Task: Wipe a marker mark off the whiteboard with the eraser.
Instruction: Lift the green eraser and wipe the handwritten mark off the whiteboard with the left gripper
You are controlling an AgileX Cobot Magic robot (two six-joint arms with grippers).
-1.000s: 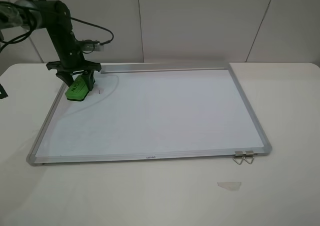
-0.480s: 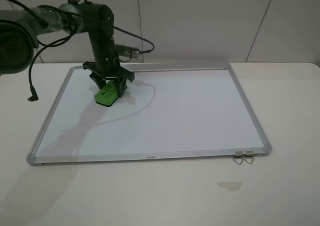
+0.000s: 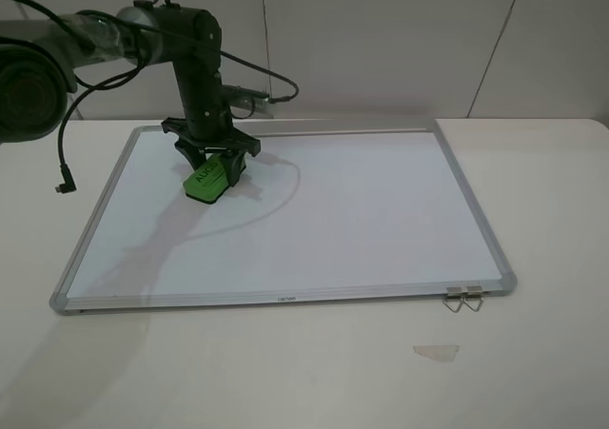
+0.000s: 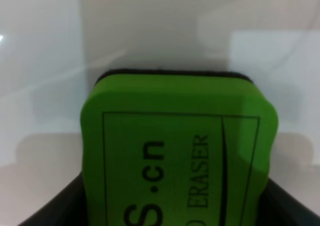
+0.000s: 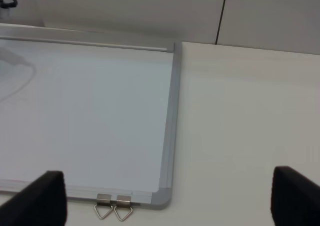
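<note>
The whiteboard (image 3: pixel 333 210) lies flat on the table, its tray strip along the far edge. My left gripper (image 3: pixel 209 165) is shut on the green eraser (image 3: pixel 206 183), pressing it tilted onto the board's far-left area. The left wrist view is filled by the eraser (image 4: pixel 177 151) with white board behind it and dark fingers (image 4: pixel 55 211) at its sides. No marker mark shows anywhere on the board; the spot under the eraser is hidden. My right gripper (image 5: pixel 170 198) is open, held up in front of the board's near right corner (image 5: pixel 162 198), and is out of the exterior view.
Two metal clips (image 3: pixel 463 298) hang off the board's near right edge. A pale scrap of tape (image 3: pixel 436 352) lies on the table in front of them. A black cable end (image 3: pixel 63 184) dangles left of the board.
My left arm swept the eraser rightward from the board's far-left corner, and is still moving. The small black stroke seen beside the eraser a second ago no longer shows.
</note>
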